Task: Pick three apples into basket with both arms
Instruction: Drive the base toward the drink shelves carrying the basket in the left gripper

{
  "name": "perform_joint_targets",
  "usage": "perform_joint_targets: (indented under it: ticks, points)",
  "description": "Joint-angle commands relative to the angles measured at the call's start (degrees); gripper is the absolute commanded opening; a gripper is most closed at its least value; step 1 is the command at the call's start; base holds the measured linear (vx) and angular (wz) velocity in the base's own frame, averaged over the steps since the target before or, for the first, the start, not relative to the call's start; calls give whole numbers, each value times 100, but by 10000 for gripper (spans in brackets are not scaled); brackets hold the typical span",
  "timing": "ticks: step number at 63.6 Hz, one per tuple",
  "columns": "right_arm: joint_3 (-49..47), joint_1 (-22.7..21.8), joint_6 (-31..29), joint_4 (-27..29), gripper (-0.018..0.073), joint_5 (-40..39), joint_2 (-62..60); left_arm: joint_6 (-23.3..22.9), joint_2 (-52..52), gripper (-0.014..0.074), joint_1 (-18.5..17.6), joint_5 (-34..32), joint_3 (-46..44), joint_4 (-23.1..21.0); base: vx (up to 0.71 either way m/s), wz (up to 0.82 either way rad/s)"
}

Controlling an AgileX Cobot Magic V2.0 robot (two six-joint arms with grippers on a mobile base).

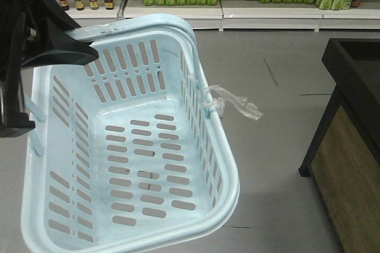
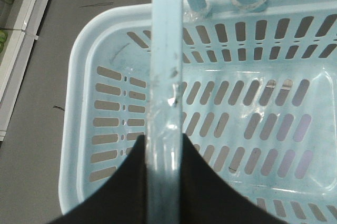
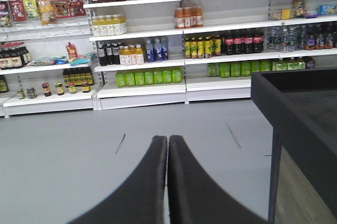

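The pale blue basket (image 1: 196, 146) hangs empty above the grey floor and fills the front view. My left gripper (image 1: 89, 51) is shut on its handle (image 2: 164, 77), with black fingers (image 2: 221, 192) on both sides of the bar in the left wrist view. A clear plastic scrap (image 1: 237, 103) hangs from the basket's right rim. My right gripper (image 3: 167, 142) is shut and empty, held above the floor and facing the shelves. No apples are in view.
Store shelves (image 3: 158, 61) with bottles and jars line the far wall. A black-topped stand with a wooden side (image 1: 350, 122) is at the right, also in the right wrist view (image 3: 300, 108). Grey floor (image 1: 279, 164) lies between.
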Motion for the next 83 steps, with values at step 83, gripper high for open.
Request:
perform_joint_targets:
  ticks: [83]
  points:
    - [83, -39, 1, -64, -9, -429, -60, -69, -140, -8, -24, -283, -190, -15, 12, 1]
